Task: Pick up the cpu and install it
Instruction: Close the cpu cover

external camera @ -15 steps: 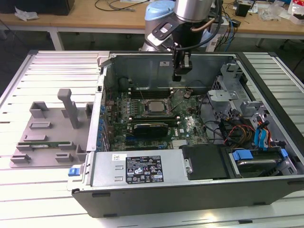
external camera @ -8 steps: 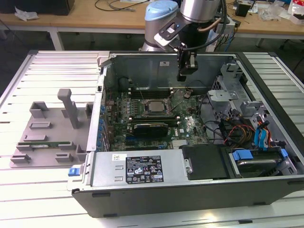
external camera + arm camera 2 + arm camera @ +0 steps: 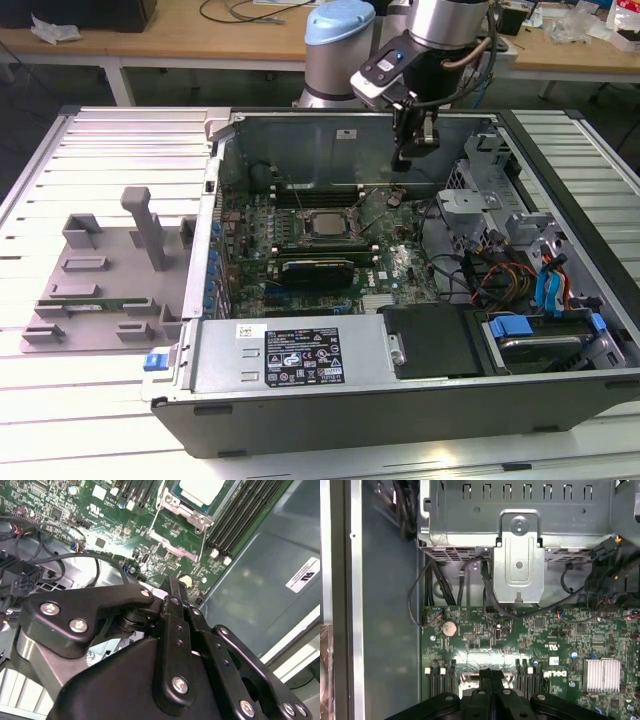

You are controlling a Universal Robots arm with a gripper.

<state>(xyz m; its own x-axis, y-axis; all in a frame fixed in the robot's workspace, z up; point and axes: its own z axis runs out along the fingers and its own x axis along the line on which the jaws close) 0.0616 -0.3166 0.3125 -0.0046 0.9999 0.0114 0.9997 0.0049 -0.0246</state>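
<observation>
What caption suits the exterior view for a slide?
Black end effector hangs over the green motherboard in an open grey metal computer case; the silvery square cpu lies mid-board.

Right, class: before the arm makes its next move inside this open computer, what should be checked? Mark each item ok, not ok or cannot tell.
1. Cpu found: ok, it lies inside the socket frame on the motherboard.
2. Claw gripping the cpu: not ok, it is shut with nothing between its tips.
3. Claw above the cpu: not ok, it hangs to the exterior view's right of it, near the coin battery.
4. Socket frame latched down: cannot tell.
5. Cables away from the claw: ok, they lie beside the board's edge.
</observation>
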